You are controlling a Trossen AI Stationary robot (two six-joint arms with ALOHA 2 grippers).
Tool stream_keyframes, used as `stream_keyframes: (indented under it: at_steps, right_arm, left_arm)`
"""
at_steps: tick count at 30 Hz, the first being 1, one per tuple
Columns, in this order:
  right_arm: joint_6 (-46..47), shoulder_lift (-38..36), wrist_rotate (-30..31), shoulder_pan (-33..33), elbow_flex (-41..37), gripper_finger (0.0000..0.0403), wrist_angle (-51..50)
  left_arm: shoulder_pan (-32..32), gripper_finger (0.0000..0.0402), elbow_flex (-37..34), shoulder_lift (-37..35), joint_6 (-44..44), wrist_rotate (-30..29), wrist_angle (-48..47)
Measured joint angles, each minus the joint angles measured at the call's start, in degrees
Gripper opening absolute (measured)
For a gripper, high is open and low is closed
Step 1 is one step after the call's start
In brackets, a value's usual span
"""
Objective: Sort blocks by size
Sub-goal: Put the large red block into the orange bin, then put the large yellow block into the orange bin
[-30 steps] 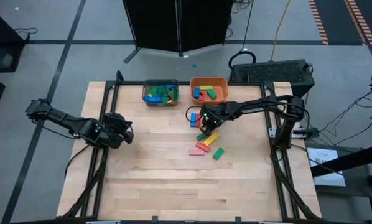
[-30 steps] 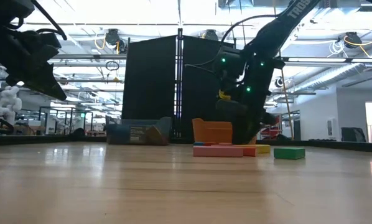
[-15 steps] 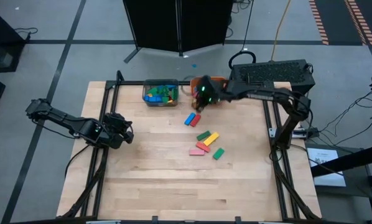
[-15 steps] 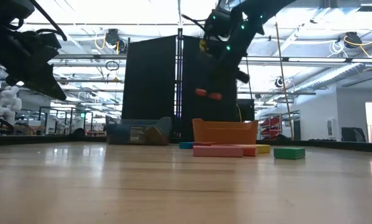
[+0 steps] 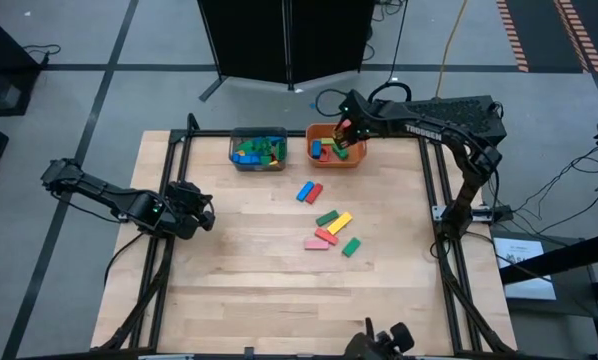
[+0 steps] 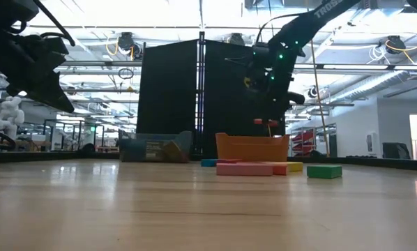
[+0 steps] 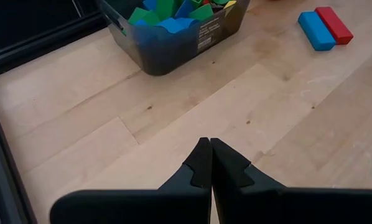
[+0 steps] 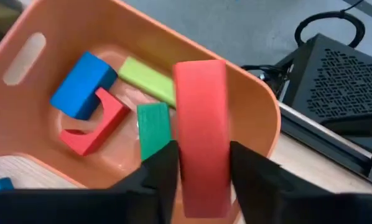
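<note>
A: Dropping the red rectangular block [image 8: 200, 130]?
B: Yes, it sits between the right gripper's [image 8: 201, 165] part-open fingers above the orange plastic bin [image 5: 320, 132] at the table's far edge; release centrally. Left gripper [image 7: 206, 163] waits shut, left

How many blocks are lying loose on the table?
7: blue block and red block side by side, then a cluster of green bar, yellow bar, red bar, pink bar, green block.
</note>
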Motion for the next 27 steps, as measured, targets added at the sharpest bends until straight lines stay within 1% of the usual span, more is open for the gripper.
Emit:
stream_keyframes:
  at_steps: [4,6,8,10,12,15,16,17,18,19,21,23,25,27]
  right_arm:
    - [-1.3,-0.1,0.0,0.0,0.0,0.0186,1.4]
    - [-1.8,-0.1,-0.1,0.0,0.0,0.0204,0.9]
    - [-2.2,-0.1,-2.5,0.0,0.0,0.0216,0.6]
    - [-3.9,-0.2,-8.4,0.6,0.0,0.0222,0.7]
    - [-7.0,-0.8,-15.7,2.4,0.0,0.0223,0.8]
    - [-13.3,-1.8,-28.1,7.6,0.0,0.0221,0.3]
    - [-16.1,-2.0,-31.5,9.8,0.0,0.022,-0.6]
    - [-19.0,-2.1,-33.2,12.4,0.0,0.0218,-2.3]
    - [-22.1,-2.1,-33.0,15.1,0.0,0.0217,-4.4]
    - [-25.1,-2.1,-31.1,17.8,0.0,0.0215,-6.8]
    - [-29.6,-2.2,-24.9,22.6,-1.9,0.0215,-10.0]
    - [-31.6,-2.2,-20.3,26.1,-5.3,0.0215,-10.6]
    - [-31.8,-2.1,-18.7,28.7,-8.8,0.0215,-9.6]
    - [-30.8,-2.2,-18.6,30.6,-12.3,0.0215,-7.2]
  left_arm:
    - [0.0,0.0,0.0,0.0,0.0,-0.6,0.0]
    - [0.0,0.0,0.0,0.0,0.0,-0.6,0.0]
    - [0.0,0.0,0.0,0.0,0.0,-0.8,0.0]
    - [0.0,0.0,0.0,0.0,0.0,-0.9,0.0]
    - [0.0,0.0,0.0,0.0,0.0,-1.0,0.0]
    - [0.0,0.0,0.0,0.0,0.0,-1.0,0.0]
    - [0.0,0.0,0.0,0.0,0.0,-1.0,0.0]
    - [0.0,0.0,0.0,0.0,-0.1,-1.0,0.0]
    - [0.0,0.0,0.0,0.0,-0.1,-1.0,0.0]
    - [0.0,0.0,0.0,0.0,-0.1,-1.0,0.0]
    - [0.0,0.0,0.0,0.0,-0.2,-1.0,0.0]
    - [0.0,0.0,0.0,0.0,-0.2,-1.0,0.0]
    - [0.0,0.0,0.0,0.0,-0.2,-1.0,0.0]
    - [0.0,0.0,0.0,0.0,-0.2,-1.0,0.0]
